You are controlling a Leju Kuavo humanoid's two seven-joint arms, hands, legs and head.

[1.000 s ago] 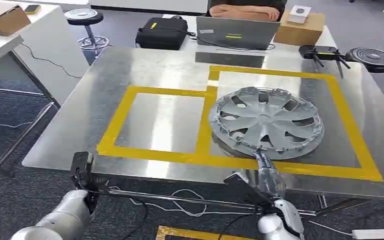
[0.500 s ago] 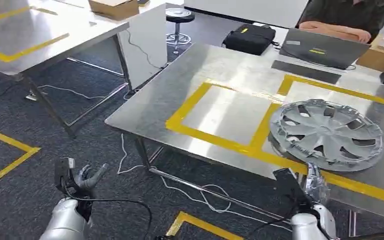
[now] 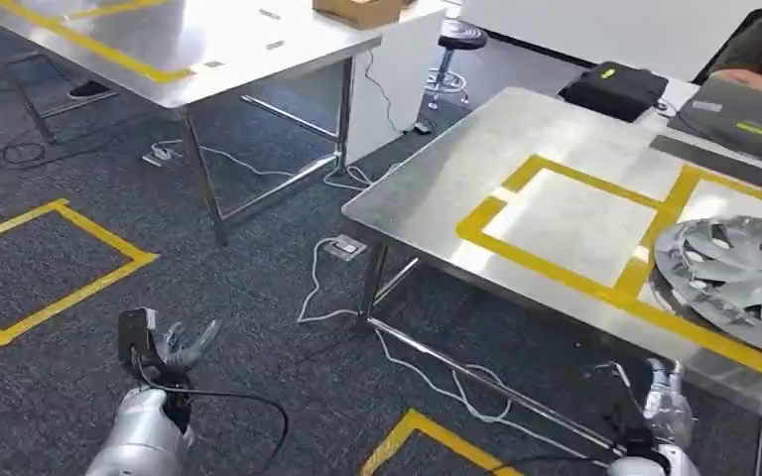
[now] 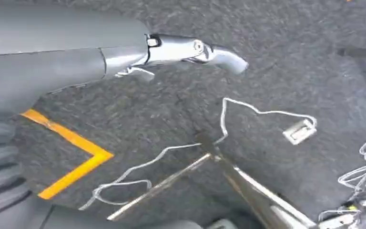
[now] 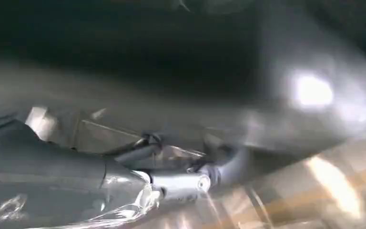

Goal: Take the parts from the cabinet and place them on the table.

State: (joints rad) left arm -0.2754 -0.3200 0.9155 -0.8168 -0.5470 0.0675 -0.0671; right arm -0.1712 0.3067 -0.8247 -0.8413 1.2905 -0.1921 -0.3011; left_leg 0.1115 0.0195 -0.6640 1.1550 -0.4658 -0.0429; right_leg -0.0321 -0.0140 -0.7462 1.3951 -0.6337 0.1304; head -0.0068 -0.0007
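1. One silver hubcap is lying on the nearer steel table, inside a yellow tape outline, and is being cut off by the frame's right edge.
2. The left hand is being held low over the carpet, fingers spread, grasping nothing.
3. The right hand is being seen below the table edge; its wrist view is blurred, so its grasp cannot be told.
4. Two steel tables are being shown; the farther table is being cropped.
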